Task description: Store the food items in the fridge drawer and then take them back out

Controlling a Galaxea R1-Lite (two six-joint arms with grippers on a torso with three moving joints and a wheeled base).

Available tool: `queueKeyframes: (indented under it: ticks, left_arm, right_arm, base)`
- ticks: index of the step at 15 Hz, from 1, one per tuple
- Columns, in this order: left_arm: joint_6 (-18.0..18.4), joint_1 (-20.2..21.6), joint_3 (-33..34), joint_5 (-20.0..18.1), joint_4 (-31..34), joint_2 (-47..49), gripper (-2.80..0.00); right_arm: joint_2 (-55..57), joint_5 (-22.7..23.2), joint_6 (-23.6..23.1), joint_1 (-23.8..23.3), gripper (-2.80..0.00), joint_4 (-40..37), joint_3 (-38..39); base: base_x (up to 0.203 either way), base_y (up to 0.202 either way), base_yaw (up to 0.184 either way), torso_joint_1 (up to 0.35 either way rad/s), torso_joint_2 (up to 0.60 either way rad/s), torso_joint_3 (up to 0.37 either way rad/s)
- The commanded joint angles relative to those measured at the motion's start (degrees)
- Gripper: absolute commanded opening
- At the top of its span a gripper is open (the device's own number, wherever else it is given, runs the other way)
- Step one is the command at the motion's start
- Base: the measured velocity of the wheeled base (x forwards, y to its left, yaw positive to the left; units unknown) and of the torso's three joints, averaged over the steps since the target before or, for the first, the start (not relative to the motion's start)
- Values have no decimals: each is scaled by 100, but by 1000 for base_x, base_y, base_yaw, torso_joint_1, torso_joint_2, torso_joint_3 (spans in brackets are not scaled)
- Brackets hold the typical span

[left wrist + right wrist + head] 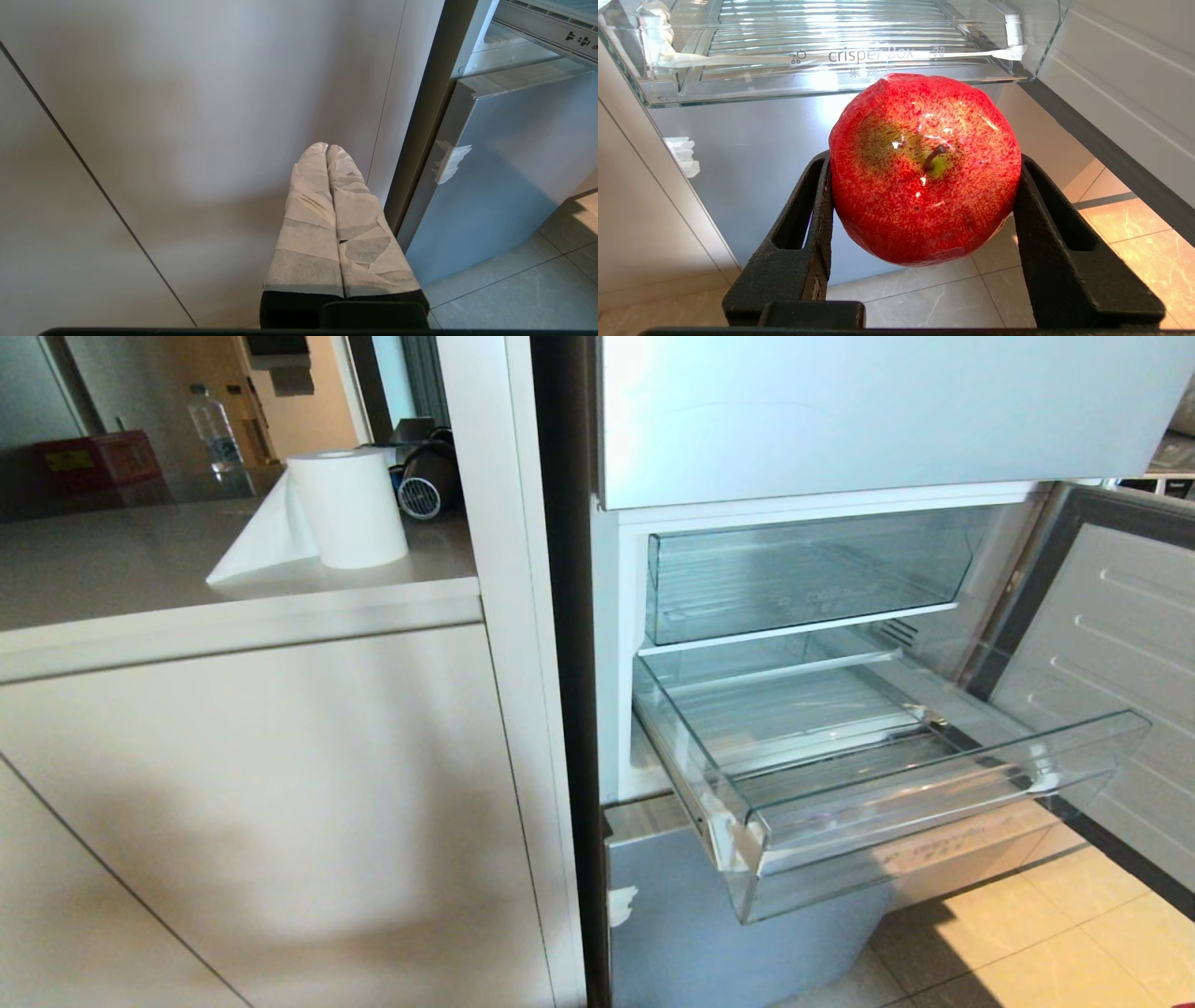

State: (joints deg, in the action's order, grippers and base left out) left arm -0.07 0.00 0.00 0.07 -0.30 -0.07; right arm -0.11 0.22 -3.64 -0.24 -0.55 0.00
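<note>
Head view: the fridge stands with its door swung wide at the right; the fridge drawer (896, 775) is pulled out over the tiled floor (1027, 933), and its ribbed bottom shows no fruit in it. Above it sits a second clear bin (803, 574), pushed in. To the left a counter (140, 569) carries a paper roll (350, 509). Neither arm appears in this view.

Left wrist view: the left gripper (327, 148) hangs low before the pale cabinet front (187, 116), its taped jaws pressed together on nothing; this arm looks parked and is best left so.

Right wrist view: the right gripper (924, 186) has its black jaws pinching one red apple (924, 168) at its two flanks, stem toward the camera. The apple is below the drawer's front lip, whose lettering shows just above it, with the floor underneath. The second fruit is in no view.

Judged step: carrying this apple either up into the empty drawer or away from it; the pictures do not settle which. If storing, the fruit should be raised clear of the thick lip before going forward, since a level advance would probably strike the clear front wall. It is best set down low on the ribbed floor, toward the middle, so that the round fruit does not roll, and the jaws should part only once it rests
</note>
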Motion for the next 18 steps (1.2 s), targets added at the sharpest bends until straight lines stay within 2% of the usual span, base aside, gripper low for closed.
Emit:
queueKeyframes:
  ticks: [1,5,18]
  left_arm:
    - [-1,0,9,1,-5,-1,-280]
    - [-1,0,9,1,-5,-1,-280]
    - [-1,0,9,1,-5,-1,-280]
  right_arm:
    - [11,4,-23,-2,-280,-7,9]
    - [11,13,-40,-2,-280,-7,0]
    - [11,30,-40,-1,-280,-6,0]
  base:
    - [0,0,0,0,0,0]
    - [0,0,-17,0,-1,1]
    - [1,8,-170,3,5,2]
